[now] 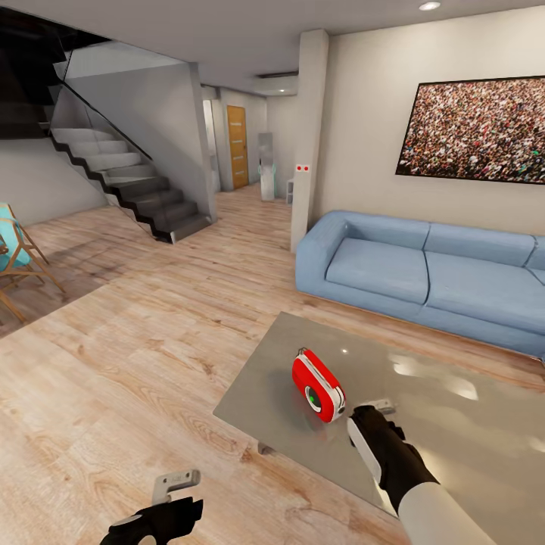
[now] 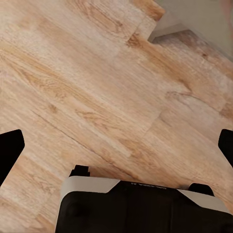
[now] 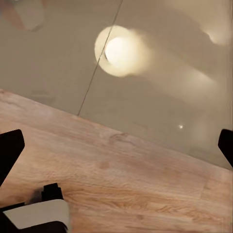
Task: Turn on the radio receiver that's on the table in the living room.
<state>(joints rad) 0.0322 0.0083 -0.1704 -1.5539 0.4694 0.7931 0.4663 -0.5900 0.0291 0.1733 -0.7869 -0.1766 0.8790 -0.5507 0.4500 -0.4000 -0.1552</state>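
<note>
Here, the little red radio receiver [image 1: 318, 385] stands on the worktop [image 1: 469, 446], a low shiny grey table, close to the corner of it that sits in the lower middle of the head picture. Its face, with a green round dial, points down toward the bottom of that picture. The right gripper [image 1: 378, 412] is at the lower right of the head picture, just beside the radio receiver, and it cannot be told from here if it touches. In the right wrist picture its two dark fingers [image 3: 9, 150] sit far apart at the two sides, so they are open, and nothing is between them. That picture also looks down on the shiny worktop [image 3: 160, 97] and its edge, with a round bright light spot on it, and on the wood floor [image 3: 136, 184]. The left gripper [image 1: 175, 484] is at the bottom left of the head picture, over the floor [image 1: 136, 341], well apart from the worktop. Its fingers [image 2: 10, 150] are wide open too, with only floor boards between them. Behind the worktop, at the right, is a long blue sofa [image 1: 424, 272] with a big crowd picture [image 1: 477, 129] on the wall above it. Grey stairs [image 1: 129, 182] are at the upper left, and an orange door [image 1: 237, 145] is far back.
</note>
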